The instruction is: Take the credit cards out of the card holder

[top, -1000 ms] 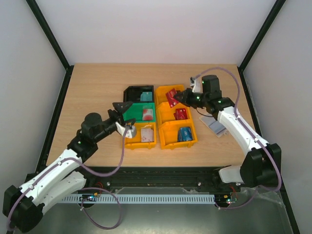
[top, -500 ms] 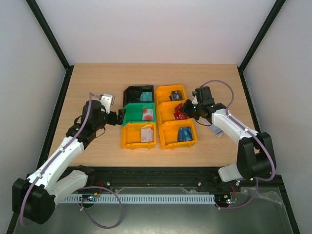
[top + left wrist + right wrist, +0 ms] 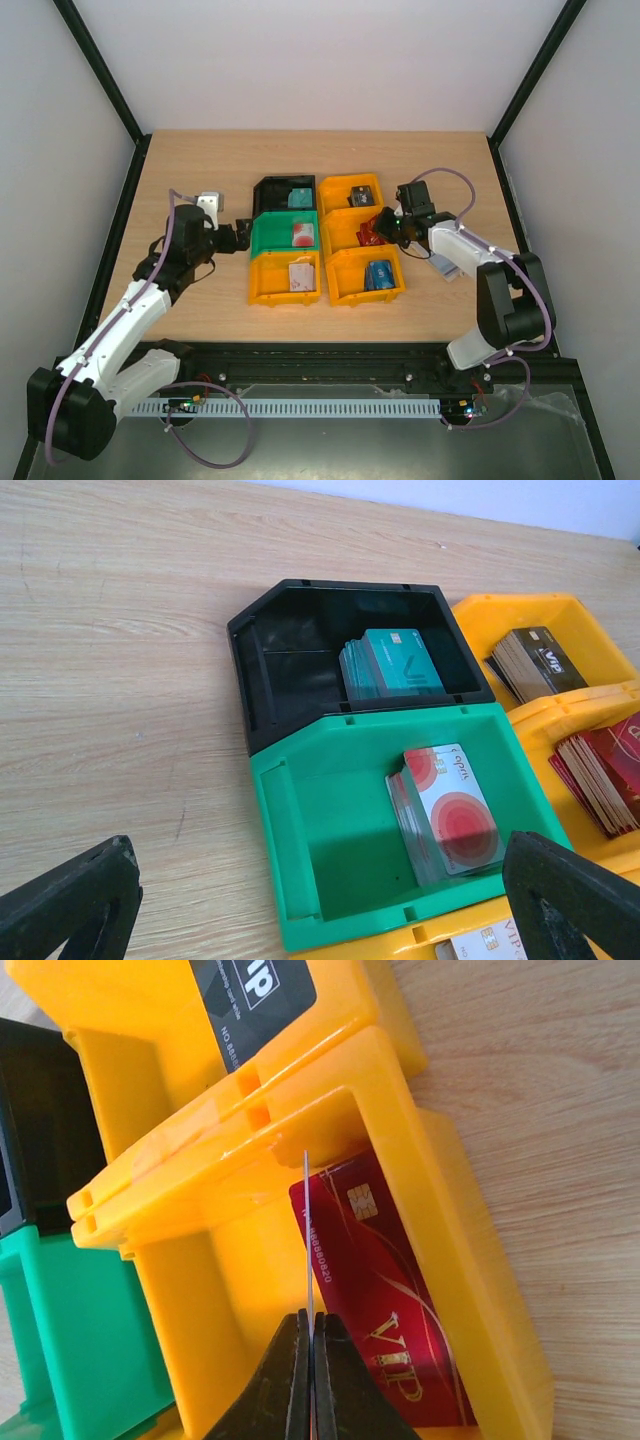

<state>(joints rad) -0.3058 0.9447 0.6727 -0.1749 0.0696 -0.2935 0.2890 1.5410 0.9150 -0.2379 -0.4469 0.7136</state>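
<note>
- The right gripper (image 3: 311,1320) has its tapered black fingers pressed together on a thin rigid card (image 3: 306,1220). The card shows edge-on as a pale hairline, upright over the moulded orange bin (image 3: 195,1295) just right of the green bin (image 3: 300,820).
- In that orange bin lie glossy red cards (image 3: 390,1300) with gold "VIP" lettering and a metallic chip.
- The left gripper (image 3: 320,905) stands wide and holds nothing, its matte black fingers at the green bin's left side.
- Inside the green bin is a slanted stack of white cards (image 3: 450,810) printed with red circles.
- The angular black bin (image 3: 340,630) behind the green bin holds teal cards (image 3: 395,665).
- The card holder (image 3: 447,265), a flat pale grey-blue sleeve, lies on the wood-grain surface (image 3: 120,630). It is well right of the green bin, past the orange bins and partly under the right arm.
</note>
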